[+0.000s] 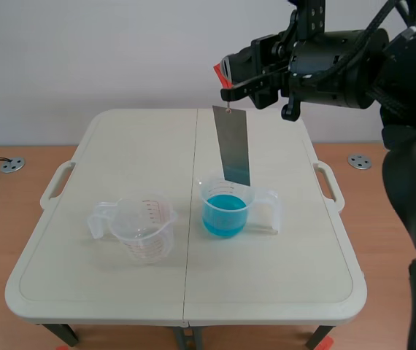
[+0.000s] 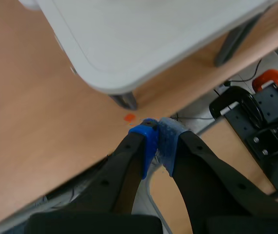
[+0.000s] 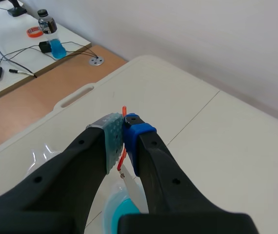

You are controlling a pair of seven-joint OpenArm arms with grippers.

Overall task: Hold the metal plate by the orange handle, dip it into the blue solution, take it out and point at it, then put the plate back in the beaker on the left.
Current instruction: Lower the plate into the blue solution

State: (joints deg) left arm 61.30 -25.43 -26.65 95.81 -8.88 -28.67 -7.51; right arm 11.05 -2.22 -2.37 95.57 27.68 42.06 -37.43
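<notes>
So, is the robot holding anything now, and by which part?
The right gripper holds the metal plate by its orange handle; the left gripper holds nothing.

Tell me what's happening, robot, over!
Right gripper shut on orange handle. Metal plate hanging, tip just above blue solution. Left gripper shut on nothing. Nothing blocking.

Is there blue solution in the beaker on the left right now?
No: the left beaker is clear and empty, while the blue solution fills only the right beaker.

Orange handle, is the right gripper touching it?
Touching. The right wrist view shows the orange handle pinched between the right gripper's pads.
</notes>
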